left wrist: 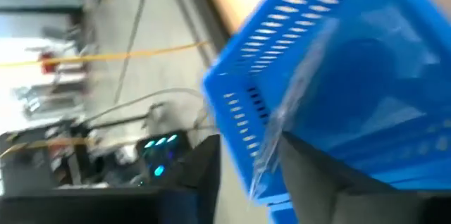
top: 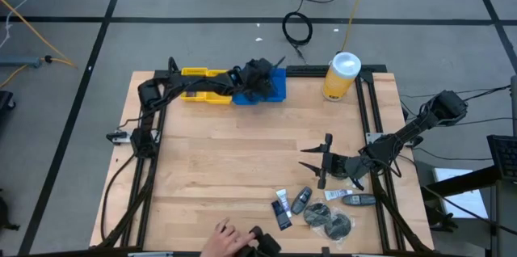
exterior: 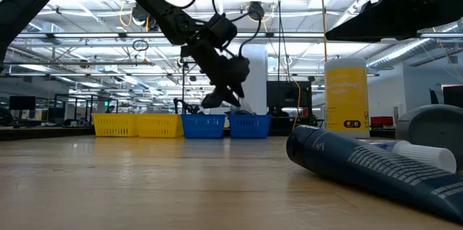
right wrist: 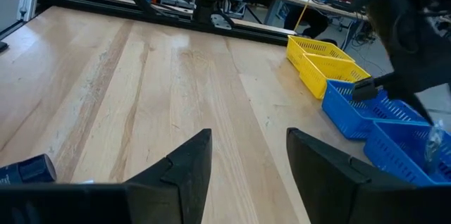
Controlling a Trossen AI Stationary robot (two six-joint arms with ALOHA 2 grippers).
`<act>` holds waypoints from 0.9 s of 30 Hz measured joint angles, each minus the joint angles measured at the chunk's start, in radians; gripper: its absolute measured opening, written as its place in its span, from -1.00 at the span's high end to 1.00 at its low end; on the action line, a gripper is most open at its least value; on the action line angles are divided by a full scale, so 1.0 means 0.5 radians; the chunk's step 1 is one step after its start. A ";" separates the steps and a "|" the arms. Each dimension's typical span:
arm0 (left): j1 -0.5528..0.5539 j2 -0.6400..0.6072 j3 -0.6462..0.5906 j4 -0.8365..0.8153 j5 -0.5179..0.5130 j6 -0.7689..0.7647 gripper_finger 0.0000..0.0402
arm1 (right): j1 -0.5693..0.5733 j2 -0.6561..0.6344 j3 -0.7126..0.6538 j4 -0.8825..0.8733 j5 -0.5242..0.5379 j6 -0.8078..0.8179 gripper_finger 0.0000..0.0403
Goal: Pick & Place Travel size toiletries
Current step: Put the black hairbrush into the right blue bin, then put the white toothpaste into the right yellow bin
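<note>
My left gripper point(top: 260, 79) hangs open over the blue bin point(top: 279, 89) at the table's far edge. In its wrist view a thin clear packet point(left wrist: 278, 122) shows between the fingers, above the blue bin's wall point(left wrist: 246, 90). My right gripper point(top: 317, 161) is open above bare wood, just to the far side of the toiletries by the near right edge. These are a dark tube point(top: 281, 209), a small dark bottle point(top: 300, 200), round dark packets point(top: 329, 221) and a stick-like piece point(top: 357, 200), all lying flat. The dark tube point(exterior: 362, 161) fills the low view's foreground. My left gripper has the clear packet point(left wrist: 271, 139) standing right beside the inner side of one finger point(left wrist: 310, 175), over the blue bin. The gap between the fingers is far wider than the packet. Whether the finger touches the packet I cannot tell.
Yellow bins point(top: 198, 75) stand left of the blue ones along the far edge. A large yellow canister point(top: 342, 75) with a white lid stands at the far right corner. A person's hand point(top: 222, 241) reaches in over the near edge, by a dark item. The table's middle is bare wood.
</note>
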 joint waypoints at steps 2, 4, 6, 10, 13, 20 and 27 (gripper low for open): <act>-0.014 -0.011 0.001 0.022 -0.119 -0.019 0.05 | 0.000 0.000 0.000 -0.001 0.000 0.000 0.13; -0.029 -0.014 0.001 0.024 -0.242 -0.057 -0.11 | 0.000 0.000 0.000 -0.001 0.001 0.000 0.13; -0.038 -0.038 0.001 -0.091 -0.338 -0.090 -0.22 | 0.000 0.000 0.000 -0.007 0.000 0.000 0.13; -0.036 -0.040 0.003 -0.240 -0.389 -0.231 -0.23 | 0.000 0.000 0.000 -0.020 0.001 0.013 0.13; 0.000 -0.036 0.002 -0.221 -0.167 -0.560 -0.06 | 0.000 0.000 0.001 -0.021 0.001 0.014 0.13; 0.049 -0.035 0.002 -0.175 0.019 -0.985 0.60 | -0.017 0.000 0.001 -0.021 0.001 0.011 0.13; -0.072 -0.381 0.005 -0.347 -0.001 -1.539 0.96 | -0.044 -0.001 0.001 -0.131 0.002 0.035 0.13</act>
